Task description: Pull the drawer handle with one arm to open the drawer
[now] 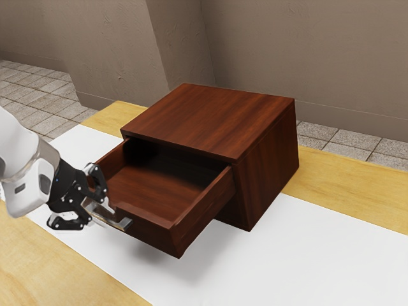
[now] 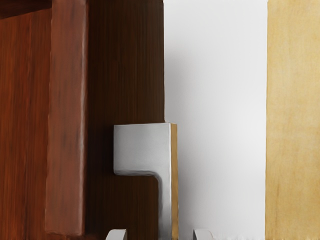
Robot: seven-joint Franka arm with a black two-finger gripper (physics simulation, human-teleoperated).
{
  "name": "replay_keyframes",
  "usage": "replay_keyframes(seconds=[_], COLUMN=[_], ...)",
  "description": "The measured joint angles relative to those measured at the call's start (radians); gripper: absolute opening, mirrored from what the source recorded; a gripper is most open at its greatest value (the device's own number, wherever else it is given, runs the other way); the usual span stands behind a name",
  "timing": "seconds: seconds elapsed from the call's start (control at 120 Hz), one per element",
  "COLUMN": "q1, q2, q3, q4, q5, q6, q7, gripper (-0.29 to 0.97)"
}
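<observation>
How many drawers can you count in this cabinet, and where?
1. The drawer is in the front of the cabinet, pulled well out, its handle at the gripper. The cabinet's far sides are hidden.

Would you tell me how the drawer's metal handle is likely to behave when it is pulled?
The handle looks like solid, polished metal, so probably stiff and perhaps slippery. It joins the drawer front by a thick block, so a pull should move the drawer, not bend it.
</observation>
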Motion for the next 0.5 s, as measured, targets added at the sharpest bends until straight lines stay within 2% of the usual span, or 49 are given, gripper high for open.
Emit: replay_keyframes(seconds=[0.1, 0.167, 0.25, 0.283, 0.325, 0.392, 0.5], q1=[-0.009, -0.008, -0.006, -0.005, 0.009, 0.024, 0.029], q2=[0.002, 0.023, 0.147, 0.192, 0.221, 0.251, 0.261], q3=[-0.006, -0.022, -0.092, -0.122, -0.163, -0.194, -0.202], q4=[0.076, 0.209, 0.507, 0.636, 0.732, 0.801, 0.828], q5=[0.000, 0.000, 0.037, 0.052, 0.068, 0.079, 0.087], q6=[-0.043, -0.119, -0.299, -0.386, -0.481, -0.597, -0.721], q7=[-0.001, -0.007, -0.043, -0.071, -0.114, -0.185, -0.284], gripper=[0.12, 0.14, 0.18, 0.24, 0.32, 0.42, 0.53])
